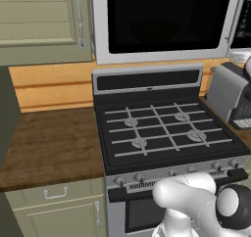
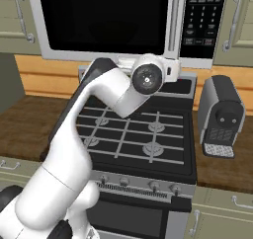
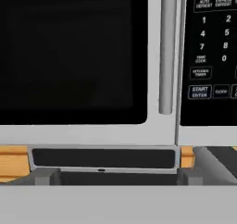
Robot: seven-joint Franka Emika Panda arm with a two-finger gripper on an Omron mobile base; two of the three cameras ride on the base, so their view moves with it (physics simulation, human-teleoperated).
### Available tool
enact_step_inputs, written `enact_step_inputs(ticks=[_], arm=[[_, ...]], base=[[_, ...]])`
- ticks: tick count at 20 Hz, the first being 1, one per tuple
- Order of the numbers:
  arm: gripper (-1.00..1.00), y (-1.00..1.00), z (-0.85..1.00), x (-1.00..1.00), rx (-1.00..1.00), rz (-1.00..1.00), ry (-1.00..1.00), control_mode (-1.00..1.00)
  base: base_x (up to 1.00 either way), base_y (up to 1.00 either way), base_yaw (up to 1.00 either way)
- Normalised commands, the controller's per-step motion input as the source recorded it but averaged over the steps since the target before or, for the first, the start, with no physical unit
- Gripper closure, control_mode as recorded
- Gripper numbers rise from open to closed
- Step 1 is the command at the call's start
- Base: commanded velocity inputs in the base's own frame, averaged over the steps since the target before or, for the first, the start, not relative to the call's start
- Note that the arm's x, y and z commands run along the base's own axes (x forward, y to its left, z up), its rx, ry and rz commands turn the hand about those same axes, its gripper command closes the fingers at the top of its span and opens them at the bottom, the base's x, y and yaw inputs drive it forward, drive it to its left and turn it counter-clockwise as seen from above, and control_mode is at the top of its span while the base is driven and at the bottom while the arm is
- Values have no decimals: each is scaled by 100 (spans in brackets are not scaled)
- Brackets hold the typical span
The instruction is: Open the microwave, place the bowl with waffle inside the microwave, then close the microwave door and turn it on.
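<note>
The microwave (image 1: 164, 55) hangs above the stove, and its black-glass microwave door (image 2: 104, 20) is shut. The door's long grey bar handle (image 3: 167, 52) runs upright at the right side of the door. Just past the handle is the dark control strip (image 2: 202, 20) with its keypad (image 3: 213, 38). My gripper (image 2: 172, 69) is raised in front of the microwave's lower edge, level with the handle's bottom end and facing it. Its fingers stand open, and nothing is in its grasp. The bowl and the waffle are out of view.
A black-topped gas stove (image 1: 166, 130) lies directly below, with its raised back panel (image 3: 104, 157) just under the hand. A grey coffee machine (image 2: 222, 114) stands on the counter to the right. A wooden counter (image 1: 49, 143) stretches left, and beige cabinet doors (image 1: 44, 20) flank the microwave.
</note>
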Motion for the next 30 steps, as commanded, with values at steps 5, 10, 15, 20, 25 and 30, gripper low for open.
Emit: enact_step_inputs(ticks=[5,10,15,20,25,30], arm=[[-100,-47,-31,22,-2,11,-24,-100],[-100,-3,0,16,-17,20,-33,-100],[-100,-13,9,9,-25,10,-33,-100],[-100,-10,19,9,-32,0,-10,-100],[-100,-6,14,31,-32,0,2,-100],[-100,-39,6,39,-26,-1,5,-100]], base=[[0,0,0],[0,0,0],[0,0,0],[0,0,0],[0,0,0],[0,0,0]])
